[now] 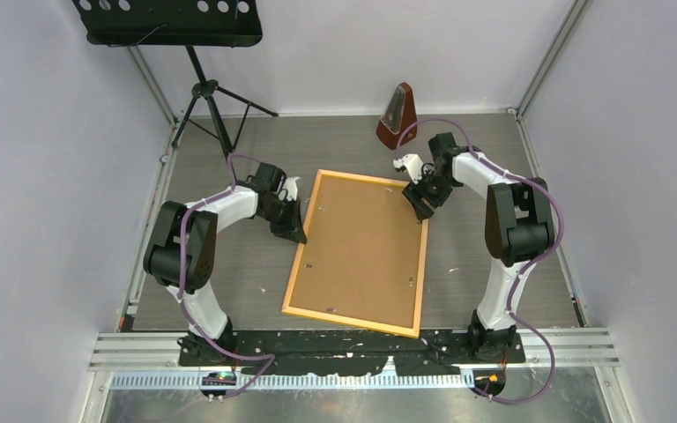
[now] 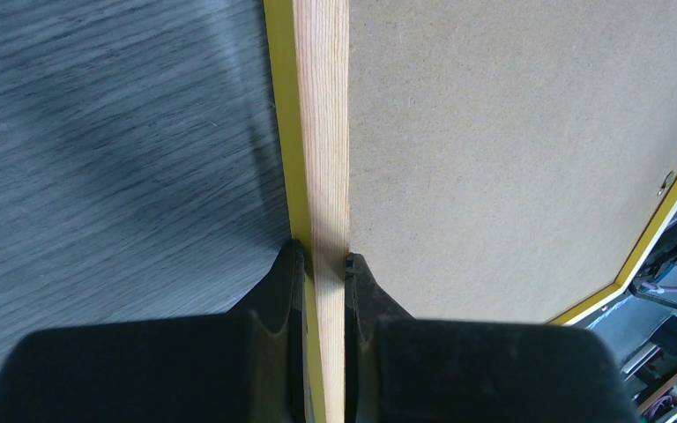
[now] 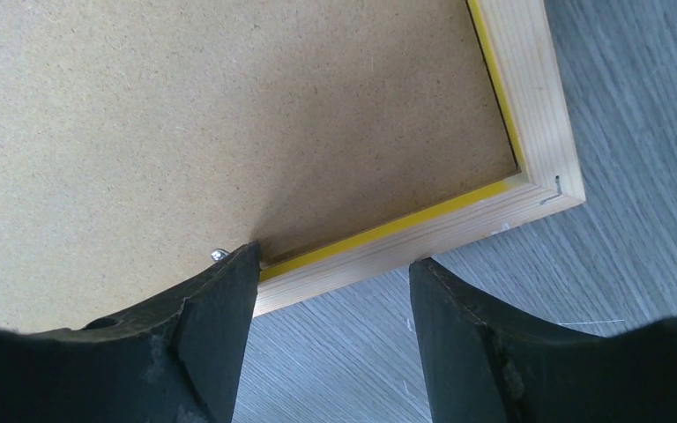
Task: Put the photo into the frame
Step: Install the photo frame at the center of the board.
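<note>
The frame point(image 1: 302, 238) lies flat on the grey table with a plain brown backing sheet point(image 1: 361, 251) filling it. The photo is hidden or out of view. My left gripper point(image 1: 295, 231) is shut on the frame's left strip, and the left wrist view shows the wooden strip point(image 2: 326, 132) pinched between its jaws point(image 2: 322, 260). My right gripper point(image 1: 421, 201) is open at the frame's far right corner point(image 3: 529, 106). In the right wrist view point(image 3: 335, 264) one finger rests at the backing's edge by a small metal tab point(image 3: 218, 254), and the other is over bare table.
A brown metronome point(image 1: 398, 115) stands beyond the frame's far right corner. A black music stand point(image 1: 203, 88) is at the far left. White walls enclose the table on three sides.
</note>
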Robot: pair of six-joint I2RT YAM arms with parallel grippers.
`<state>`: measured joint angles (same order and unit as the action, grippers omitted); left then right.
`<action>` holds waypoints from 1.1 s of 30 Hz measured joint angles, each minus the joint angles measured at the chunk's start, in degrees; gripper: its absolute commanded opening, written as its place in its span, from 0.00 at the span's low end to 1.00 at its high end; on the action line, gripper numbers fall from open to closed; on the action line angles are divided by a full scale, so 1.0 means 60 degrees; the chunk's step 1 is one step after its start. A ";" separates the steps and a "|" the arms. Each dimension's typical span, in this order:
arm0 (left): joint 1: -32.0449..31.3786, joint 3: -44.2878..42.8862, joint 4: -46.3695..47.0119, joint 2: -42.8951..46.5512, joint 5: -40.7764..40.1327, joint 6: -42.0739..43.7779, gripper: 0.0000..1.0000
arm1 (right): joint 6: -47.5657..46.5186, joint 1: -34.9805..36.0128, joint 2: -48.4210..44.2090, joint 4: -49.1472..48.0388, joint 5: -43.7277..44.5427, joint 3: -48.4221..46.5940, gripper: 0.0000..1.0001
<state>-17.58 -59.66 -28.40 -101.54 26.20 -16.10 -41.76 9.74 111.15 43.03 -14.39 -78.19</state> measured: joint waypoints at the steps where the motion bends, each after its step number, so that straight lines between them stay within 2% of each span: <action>1: 0.0000 0.0000 0.0000 0.0000 0.0000 0.0004 0.00 | -0.0040 0.0000 0.0000 0.0000 -0.0018 0.0000 0.69; 28: 0.0022 0.0000 0.0004 -0.0015 0.0055 0.0004 0.00 | -0.0736 -0.0229 -0.0029 0.0087 -0.0692 0.0011 0.70; 33: 0.0025 0.0000 0.0000 -0.0015 0.0062 0.0011 0.00 | -0.0623 -0.0415 -0.0007 0.0503 -0.1104 -0.0178 0.70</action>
<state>-17.43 -59.66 -28.40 -101.62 26.57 -16.03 -45.50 7.25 111.11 46.04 -21.02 -79.26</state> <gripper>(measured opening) 0.061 0.703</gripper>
